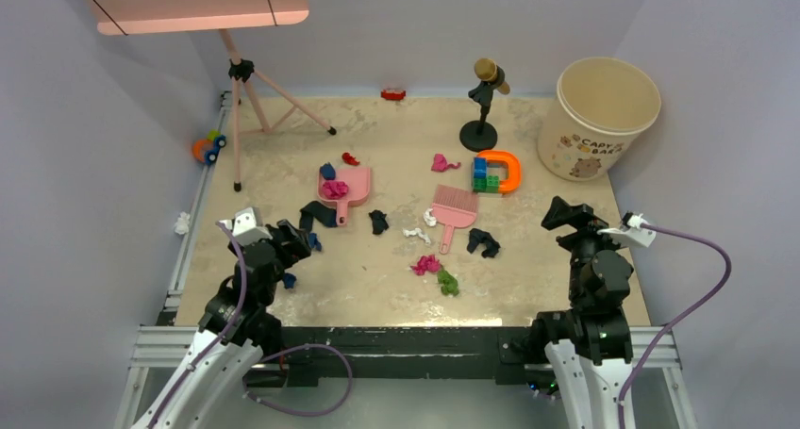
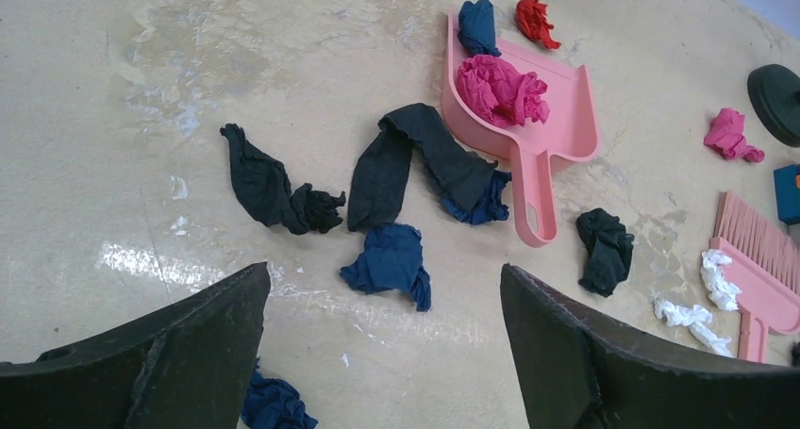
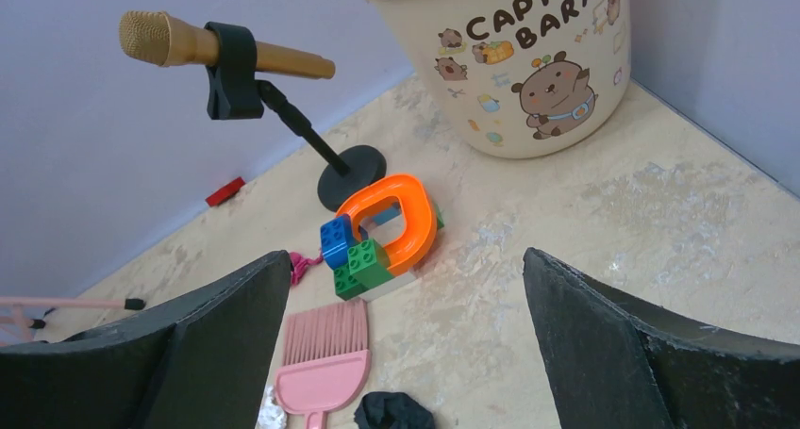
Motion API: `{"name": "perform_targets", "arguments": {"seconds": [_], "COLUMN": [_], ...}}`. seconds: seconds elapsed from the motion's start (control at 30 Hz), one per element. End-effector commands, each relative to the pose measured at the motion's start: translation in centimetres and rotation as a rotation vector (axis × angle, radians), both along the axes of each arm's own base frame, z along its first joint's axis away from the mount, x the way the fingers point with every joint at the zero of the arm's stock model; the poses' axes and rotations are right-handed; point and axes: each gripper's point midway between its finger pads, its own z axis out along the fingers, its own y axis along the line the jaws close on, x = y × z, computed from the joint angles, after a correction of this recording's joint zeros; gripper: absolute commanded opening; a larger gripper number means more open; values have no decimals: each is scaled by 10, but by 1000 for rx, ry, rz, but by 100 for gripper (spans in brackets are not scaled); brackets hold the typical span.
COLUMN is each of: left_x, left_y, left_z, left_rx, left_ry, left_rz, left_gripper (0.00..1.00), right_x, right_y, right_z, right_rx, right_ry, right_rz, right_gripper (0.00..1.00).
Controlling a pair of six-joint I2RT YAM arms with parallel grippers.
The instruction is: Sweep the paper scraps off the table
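Observation:
Several paper scraps lie on the beige table (image 1: 377, 292): black wads (image 1: 318, 214) (image 1: 378, 222) (image 1: 483, 243), magenta wads (image 1: 441, 163) (image 1: 425, 265), a green wad (image 1: 447, 282), white bits (image 1: 416, 233). A pink dustpan (image 1: 351, 189) holds a magenta wad (image 1: 334, 189). A pink brush (image 1: 454, 210) lies mid-table. My left gripper (image 1: 288, 240) is open and empty above a blue wad (image 2: 391, 259); black scraps (image 2: 274, 189) lie beyond it. My right gripper (image 1: 566, 214) is open and empty at the right, with the brush (image 3: 325, 363) ahead and to its left.
A cream bucket (image 1: 604, 118) stands at the back right. A microphone stand (image 1: 483, 104), an orange ring (image 1: 505, 170) with a blue-green block stack (image 1: 485, 176), a pink tripod (image 1: 250, 99) and a small red car (image 1: 393, 94) stand at the back.

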Motion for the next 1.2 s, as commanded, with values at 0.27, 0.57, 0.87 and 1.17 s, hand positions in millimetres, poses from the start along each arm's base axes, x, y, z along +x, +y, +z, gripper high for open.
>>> {"name": "perform_targets", "arguments": {"seconds": [0.27, 0.57, 0.87, 1.17], "left_x": [1, 2, 7, 12], "left_y": [3, 4, -6, -26], "left_z": [11, 9, 8, 11], "left_rx": [-31, -30, -21, -26], "left_ry": [-25, -19, -6, -41], "left_rz": [38, 48, -4, -127], "left_gripper": [92, 91, 91, 90], "right_x": [4, 19, 59, 82], "right_y": [5, 16, 58, 131], "right_z": [4, 2, -15, -50], "right_rx": [-3, -31, -53, -80], "right_ry": [2, 40, 205, 380], "right_rz": [31, 97, 339, 458], "right_gripper": [98, 99, 99, 94]}}
